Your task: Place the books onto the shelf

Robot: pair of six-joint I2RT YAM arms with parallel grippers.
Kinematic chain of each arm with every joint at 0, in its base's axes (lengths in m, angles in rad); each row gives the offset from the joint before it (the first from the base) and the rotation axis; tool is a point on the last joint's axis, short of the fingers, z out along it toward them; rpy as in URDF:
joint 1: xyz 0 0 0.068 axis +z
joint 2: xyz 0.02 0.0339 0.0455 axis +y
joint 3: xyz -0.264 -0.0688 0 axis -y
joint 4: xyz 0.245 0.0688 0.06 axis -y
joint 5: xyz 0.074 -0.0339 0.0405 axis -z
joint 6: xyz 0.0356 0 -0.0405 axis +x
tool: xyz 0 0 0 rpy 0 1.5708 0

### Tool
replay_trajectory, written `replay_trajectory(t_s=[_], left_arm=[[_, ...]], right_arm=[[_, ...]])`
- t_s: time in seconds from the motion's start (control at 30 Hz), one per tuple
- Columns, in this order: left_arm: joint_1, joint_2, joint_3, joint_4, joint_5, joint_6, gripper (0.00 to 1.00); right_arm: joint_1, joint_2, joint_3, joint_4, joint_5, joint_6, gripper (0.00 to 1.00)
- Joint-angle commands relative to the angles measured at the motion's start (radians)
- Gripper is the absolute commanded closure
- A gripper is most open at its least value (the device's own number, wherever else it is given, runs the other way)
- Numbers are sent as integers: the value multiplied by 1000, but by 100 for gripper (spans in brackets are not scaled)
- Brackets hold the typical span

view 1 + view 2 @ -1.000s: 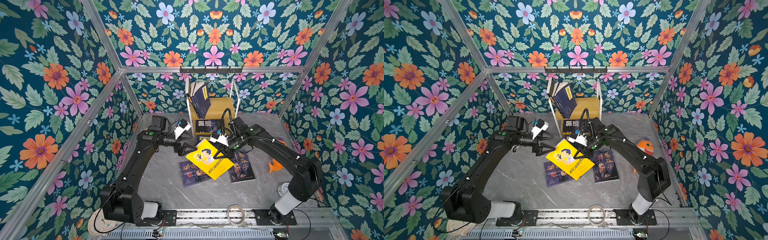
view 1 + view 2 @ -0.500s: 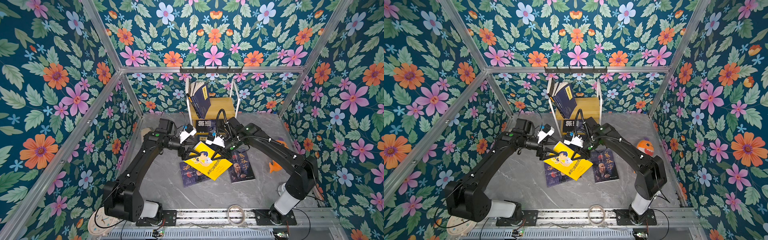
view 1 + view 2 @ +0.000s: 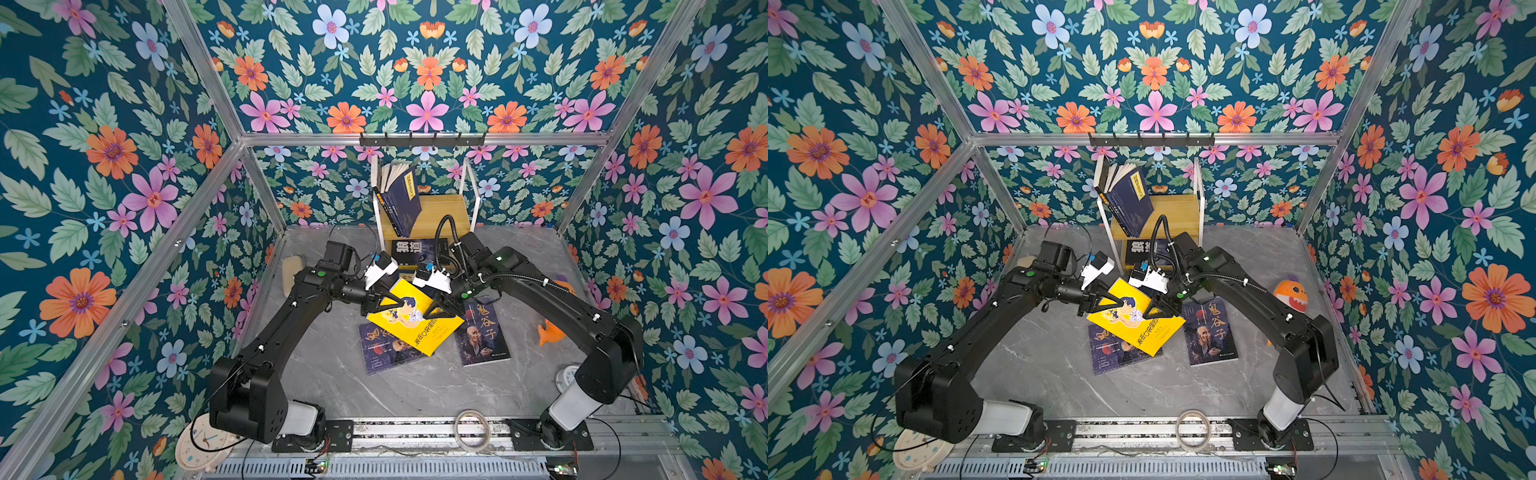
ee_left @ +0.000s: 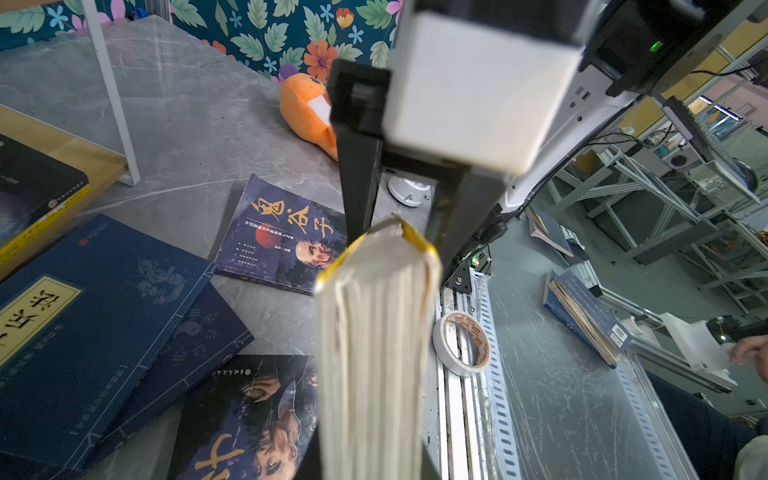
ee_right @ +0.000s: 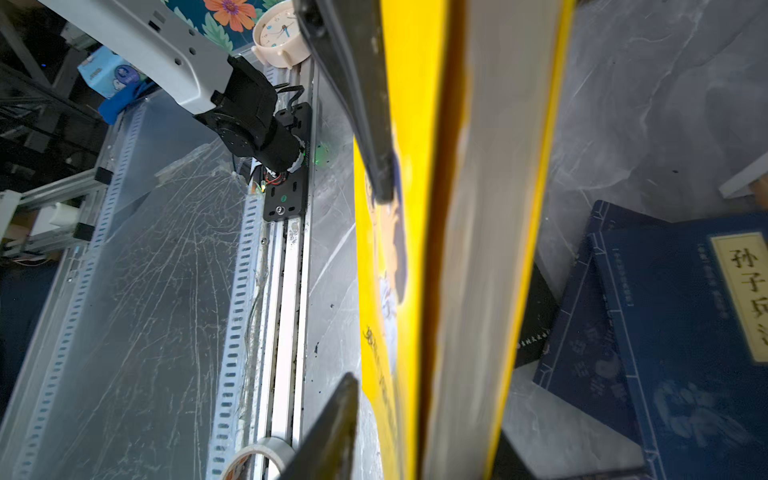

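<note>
Left gripper (image 3: 387,306) clamps the yellow cartoon-boy book (image 3: 415,329); right gripper (image 3: 435,311) jaws stand apart astride its opposite corner; shelf (image 3: 441,206) lies directly behind.

L tool (image 3: 388,302) clamped, R tool (image 3: 432,311) parted, wrists close.

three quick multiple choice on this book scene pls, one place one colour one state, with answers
1. Where is the wolf-face book? A on the shelf's lower board; B on its top board; C held in the air.
2. Cover colour of the cartoon-boy book? A navy; B yellow; C red.
3. That book is: A lying flat; B standing on the shelf; C raised at a tilt.
Answers: 1 A, it lies under the top board. 2 B, bright yellow in both top views. 3 C, the left gripper grips its edge and it slants over a dark book.
</note>
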Motion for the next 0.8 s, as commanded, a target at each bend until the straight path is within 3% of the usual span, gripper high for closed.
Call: replay_trajectory(t_s=[0.0,0.23,0.5,0.77], left_arm=[[19,-18,-29,116,29,-117,100],[68,-62,-162,400,-39,-469,100],[93,-72,-323,765,-116,-1015,100],[93,-44,-360,848,-213,-1304,100]], right_arm=[[0,-64,-63,91,84,12,45],[0,-255,-278,290,328,76,26],[36,-488,-477,484,566,138,23],[179,-532,-566,578,733,167,22]])
